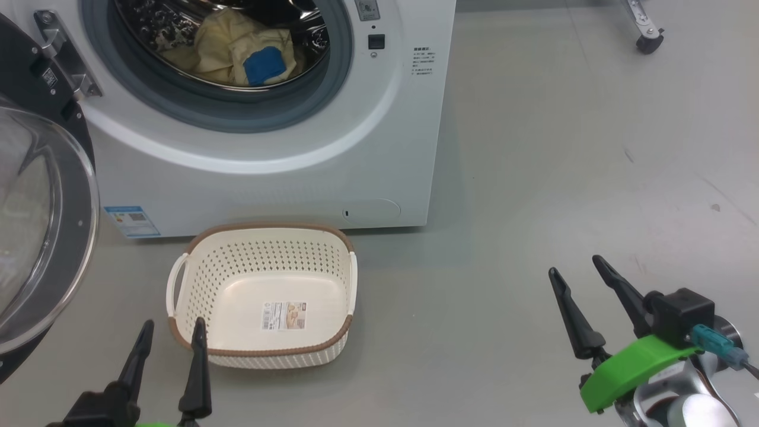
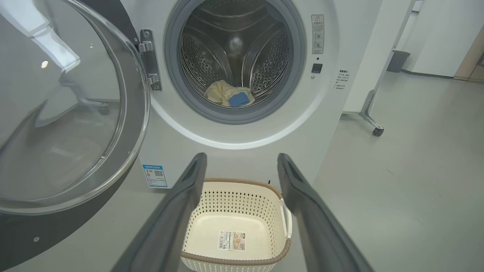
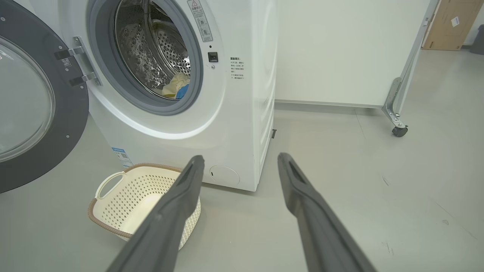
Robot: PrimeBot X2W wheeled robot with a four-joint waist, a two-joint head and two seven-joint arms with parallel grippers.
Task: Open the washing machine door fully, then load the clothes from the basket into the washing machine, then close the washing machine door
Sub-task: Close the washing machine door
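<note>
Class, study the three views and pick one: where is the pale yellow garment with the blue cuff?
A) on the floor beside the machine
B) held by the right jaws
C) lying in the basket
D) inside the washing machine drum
D: the clothes lie inside the washing machine, past its open door, while the basket holds nothing but its label sticker.

Nothing legible: blue sticker point(image 1: 131, 220) on washing machine point(image 1: 267, 190), label point(image 1: 284, 315) on basket point(image 1: 261, 264) floor too small.

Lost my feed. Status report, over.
Open, empty: left gripper, right gripper. Loaded: clothes in washing machine, basket empty. Wide open: washing machine door, basket near its swing.
</note>
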